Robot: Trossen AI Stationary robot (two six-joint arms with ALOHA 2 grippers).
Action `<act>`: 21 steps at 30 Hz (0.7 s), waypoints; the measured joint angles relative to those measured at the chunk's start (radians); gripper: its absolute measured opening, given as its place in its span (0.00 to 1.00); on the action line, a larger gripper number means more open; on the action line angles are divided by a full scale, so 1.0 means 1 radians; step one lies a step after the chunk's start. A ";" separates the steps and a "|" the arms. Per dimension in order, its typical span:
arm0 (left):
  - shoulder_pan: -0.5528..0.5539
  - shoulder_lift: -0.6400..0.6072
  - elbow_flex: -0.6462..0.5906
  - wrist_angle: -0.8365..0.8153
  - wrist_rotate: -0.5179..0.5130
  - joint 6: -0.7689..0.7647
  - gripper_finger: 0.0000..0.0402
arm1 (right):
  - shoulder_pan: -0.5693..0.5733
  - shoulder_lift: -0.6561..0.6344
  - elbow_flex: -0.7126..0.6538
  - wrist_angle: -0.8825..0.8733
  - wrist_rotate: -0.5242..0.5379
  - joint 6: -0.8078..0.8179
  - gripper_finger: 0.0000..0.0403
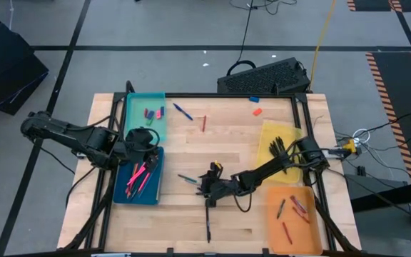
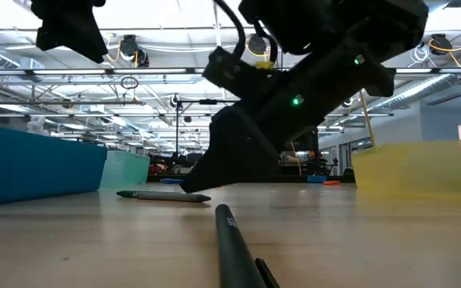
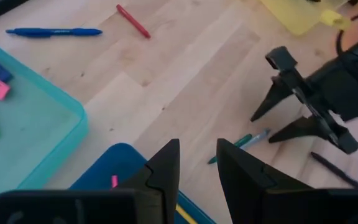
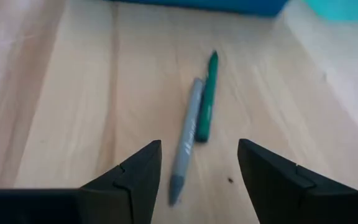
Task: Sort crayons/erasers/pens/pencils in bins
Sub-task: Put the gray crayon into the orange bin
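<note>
A grey pen and a green pen lie side by side on the table near its middle. My right gripper hangs open just over the grey pen's near end, one finger on either side; in the high view my right gripper shows beside the two pens. My left gripper stands open and empty over the far end of the dark blue bin, which holds pink sticks. The teal bin holds erasers. The yellow bin holds black sticks. The orange bin holds crayons.
A black pen lies near the table's front edge, close before the low camera. A blue pen, a red crayon and an orange eraser lie at the far side. A blue eraser sits at the far edge.
</note>
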 joint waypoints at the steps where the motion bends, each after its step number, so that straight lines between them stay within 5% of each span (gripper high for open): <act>1: 0.000 0.000 0.000 0.000 0.000 0.008 0.26 | -0.002 0.000 0.000 -0.016 -0.013 0.028 0.50; 14: 0.000 0.000 0.000 0.002 -0.040 0.000 0.26 | -0.044 0.066 -0.005 0.037 -0.179 0.059 0.20; 21: 0.000 -0.004 0.000 0.141 0.045 -0.060 0.26 | -0.073 0.089 -0.005 0.024 -0.232 0.039 0.08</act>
